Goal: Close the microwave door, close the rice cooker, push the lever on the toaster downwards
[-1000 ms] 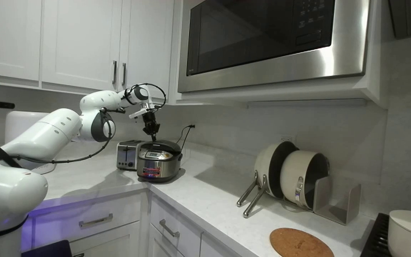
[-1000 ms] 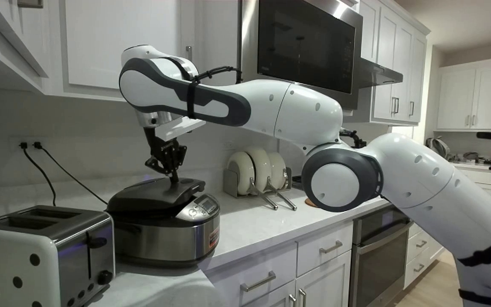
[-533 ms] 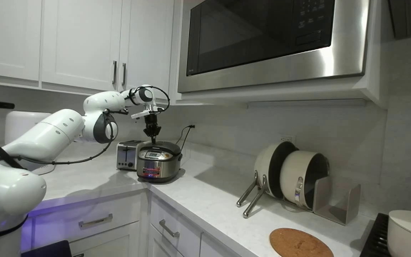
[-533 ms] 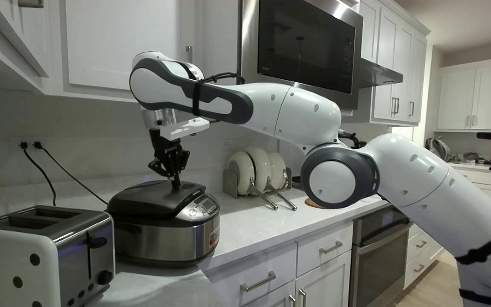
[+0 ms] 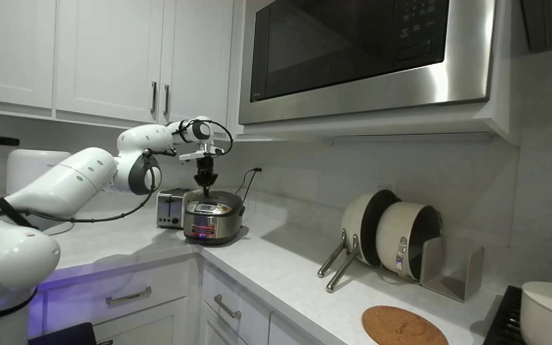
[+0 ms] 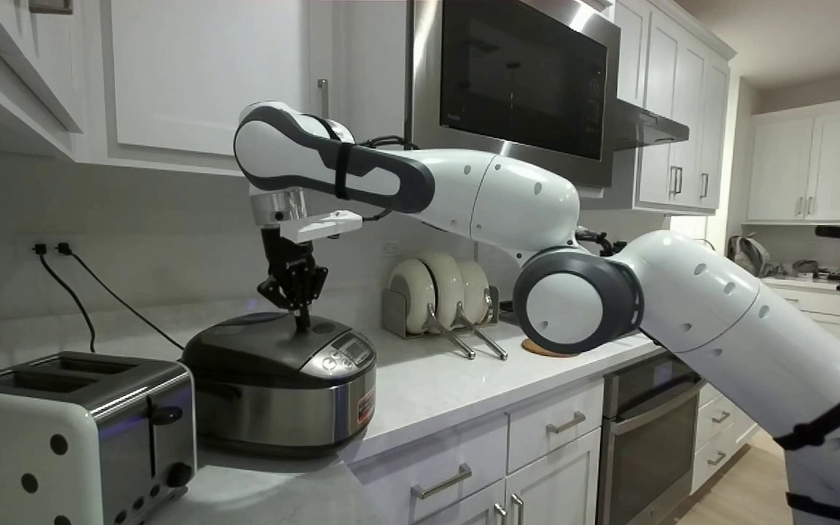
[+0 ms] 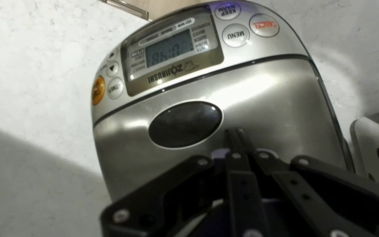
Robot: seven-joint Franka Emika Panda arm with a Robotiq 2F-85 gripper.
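The rice cooker (image 5: 212,226) stands at the counter corner, also in an exterior view (image 6: 281,408). Its lid (image 6: 259,346) lies down, level with the control panel. My gripper (image 6: 302,321) points straight down with its fingertips against the lid's top. In the wrist view the fingers (image 7: 235,131) are together with nothing between them, beside the lid's dark oval button (image 7: 185,124). The toaster (image 6: 149,430) stands beside the cooker; its lever (image 6: 166,415) is near the top of its slot. The microwave door (image 5: 324,48) looks shut in both exterior views; its window shows (image 6: 522,80).
Pans in a rack (image 5: 448,282) stand along the counter, handles sticking out over it. A cork mat (image 5: 403,326) and a white pot (image 5: 551,311) are farther along. Power cords (image 6: 117,295) run from the wall behind the cooker. Upper cabinets (image 5: 108,57) hang above the arm.
My shut gripper has moved down and become more upright. The rice cooker's lid has gone down with it, from slightly raised to level with the panel. The toaster and microwave have not moved.
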